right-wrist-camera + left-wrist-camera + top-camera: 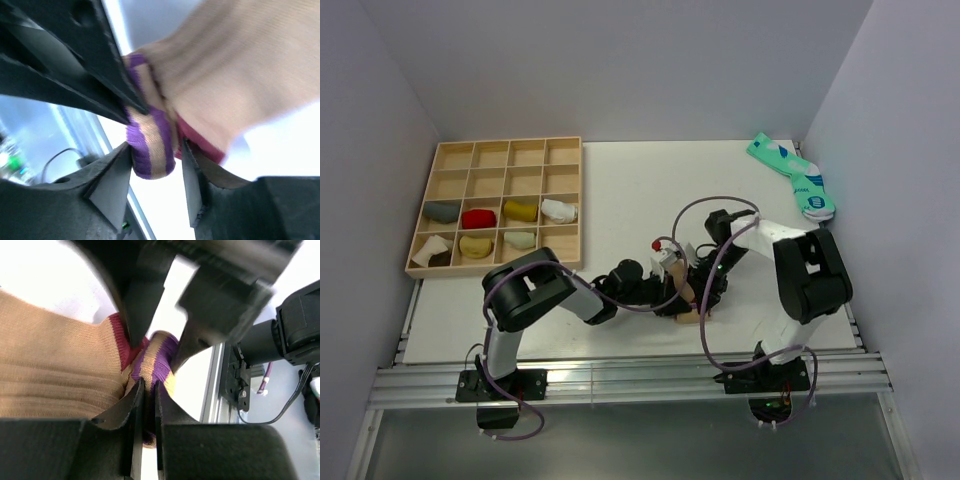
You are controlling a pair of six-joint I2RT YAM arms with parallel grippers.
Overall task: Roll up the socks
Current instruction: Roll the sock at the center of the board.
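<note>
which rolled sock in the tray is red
The red roll in third row from the back, second from left, between the grey roll and the yellow roll.

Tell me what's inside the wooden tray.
Seven rolled sock bundles sit one per cell in the tray's two near rows; other cells look bare. Anything beneath the bundles is covered.

Two arms [535,295] [810,270], one wooden tray [510,141] upper left holding seven rolled socks [479,218], one tan striped sock [50,365] centre, two teal socks [790,175] upper right.
</note>
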